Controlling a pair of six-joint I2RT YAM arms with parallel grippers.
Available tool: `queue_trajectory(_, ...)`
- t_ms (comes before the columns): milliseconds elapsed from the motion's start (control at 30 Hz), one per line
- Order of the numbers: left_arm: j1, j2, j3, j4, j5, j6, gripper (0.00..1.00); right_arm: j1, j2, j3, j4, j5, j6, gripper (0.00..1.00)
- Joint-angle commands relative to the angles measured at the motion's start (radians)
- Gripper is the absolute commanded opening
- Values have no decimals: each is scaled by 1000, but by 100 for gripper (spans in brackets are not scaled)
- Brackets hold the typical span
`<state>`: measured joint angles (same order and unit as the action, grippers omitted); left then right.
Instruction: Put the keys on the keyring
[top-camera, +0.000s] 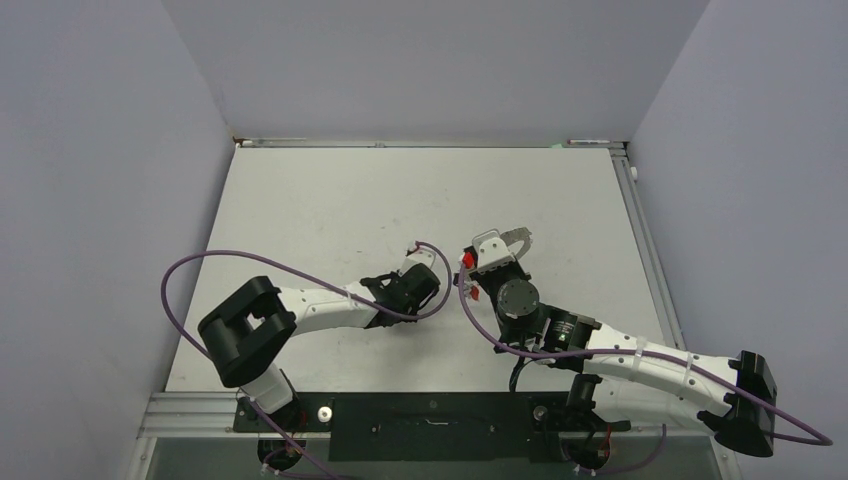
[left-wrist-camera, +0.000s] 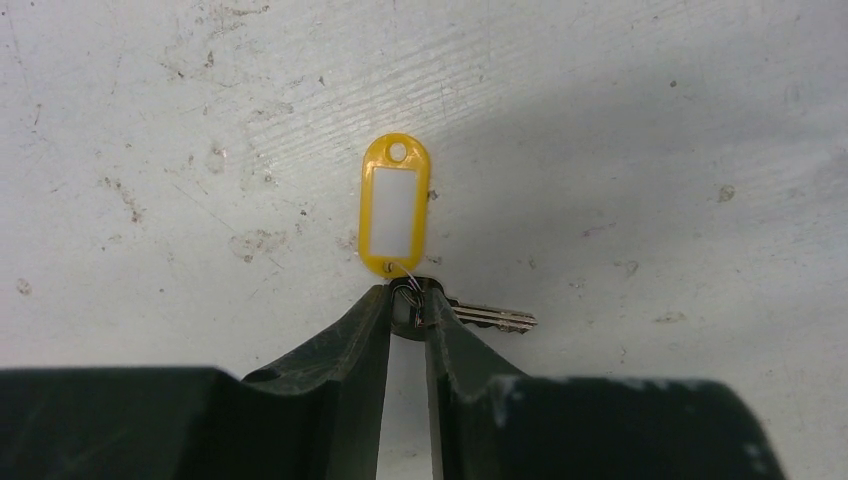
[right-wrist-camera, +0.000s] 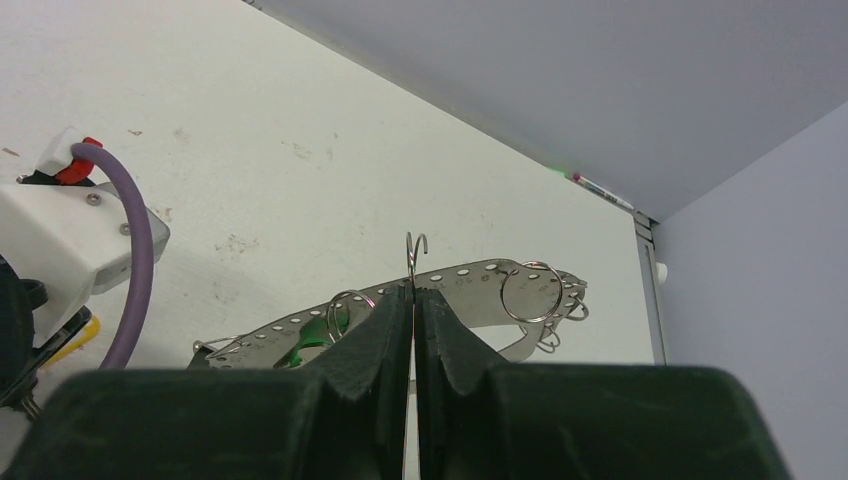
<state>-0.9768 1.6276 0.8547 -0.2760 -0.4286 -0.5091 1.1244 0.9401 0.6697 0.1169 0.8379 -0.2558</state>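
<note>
A silver key (left-wrist-camera: 492, 319) with a yellow tag (left-wrist-camera: 397, 205) lies on the white table. My left gripper (left-wrist-camera: 408, 300) is closing on the key's head; the blade sticks out to the right and the tag points away. The keyring (right-wrist-camera: 470, 288), a shiny perforated metal loop carrying small wire rings (right-wrist-camera: 530, 291), sits just beyond my right gripper (right-wrist-camera: 413, 295). That gripper is shut on the keyring's thin wire, whose hooked end (right-wrist-camera: 415, 245) rises above the fingertips. A green tag (right-wrist-camera: 312, 328) shows inside the loop. From above, the keyring (top-camera: 512, 240) lies right of the left gripper (top-camera: 424, 258).
The left arm's white camera housing (right-wrist-camera: 60, 230) and purple cable (right-wrist-camera: 135, 270) stand close on the right gripper's left. The table's back edge (top-camera: 430, 146) meets the grey walls, with a rail on the right side (top-camera: 640, 230).
</note>
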Motion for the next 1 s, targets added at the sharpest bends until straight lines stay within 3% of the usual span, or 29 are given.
queue_trajectory(0, -9, 9, 44, 29, -38, 3, 16, -8, -34, 34, 27, -4, 8, 5)
queue_trajectory(467, -16, 10, 50, 30, -53, 13, 12, -8, -32, 36, 24, -7, 11, 5)
queue_trajectory(633, -18, 11, 48, 33, -53, 17, 0, -8, -33, 36, 23, -6, 11, 5)
queue_trajectory(967, -32, -70, 39, 24, -7, 52, 0, -8, -35, 37, 20, -9, 13, 5)
